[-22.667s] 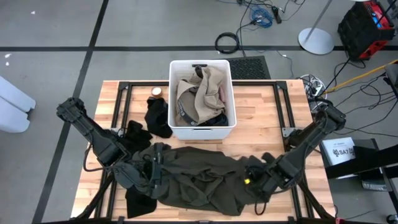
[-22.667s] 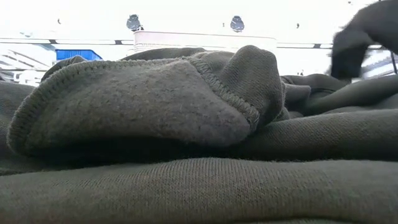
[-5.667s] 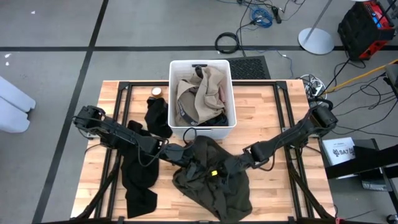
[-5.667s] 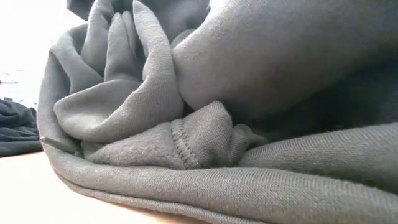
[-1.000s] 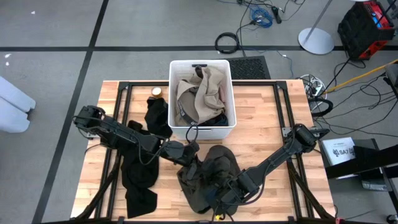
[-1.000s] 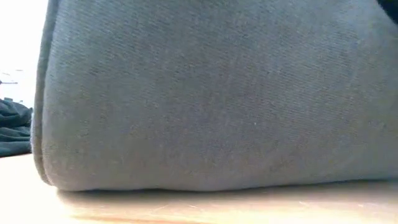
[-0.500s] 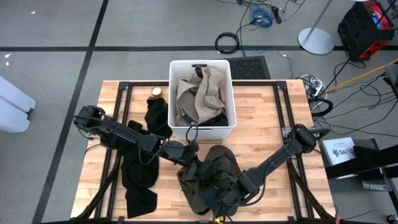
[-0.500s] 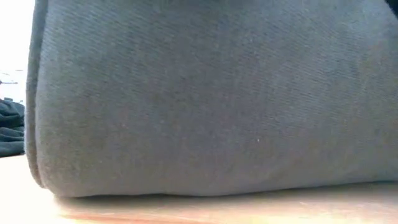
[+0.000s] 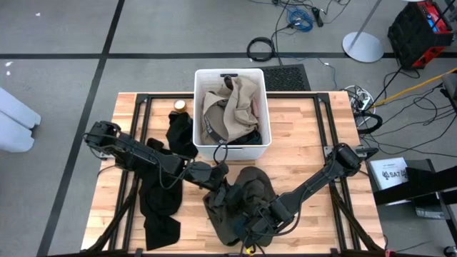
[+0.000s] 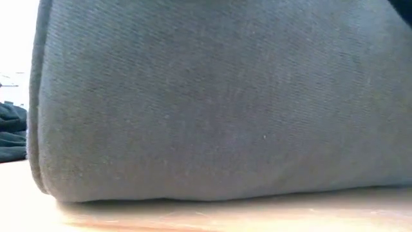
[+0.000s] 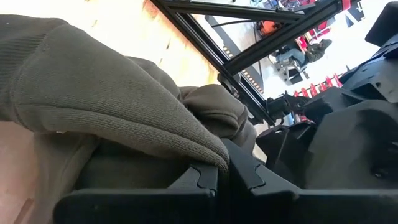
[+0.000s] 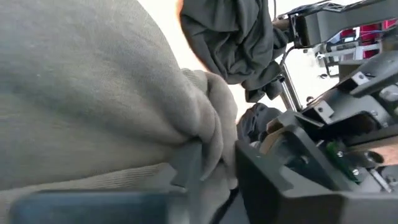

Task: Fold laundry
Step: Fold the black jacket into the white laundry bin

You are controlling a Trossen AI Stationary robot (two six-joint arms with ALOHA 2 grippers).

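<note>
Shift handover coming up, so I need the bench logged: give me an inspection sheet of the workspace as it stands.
Surface: wooden table, bare at its right.
Job's things: olive-grey garment bunched at front; black garments at left; beige garment in the white bin.
Clutter: small round object beside the bin.
Grippers: left pincer shut on the olive-grey garment; right pincer pinching its fold.
Cables: coils on the floor.
Surroundings: red-black equipment.

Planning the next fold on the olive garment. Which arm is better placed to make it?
Probably the right. The right gripper pinches a fold near the middle of the olive garment and could carry it over; the left gripper is shut on a fold close beside it, holding it up.
</note>
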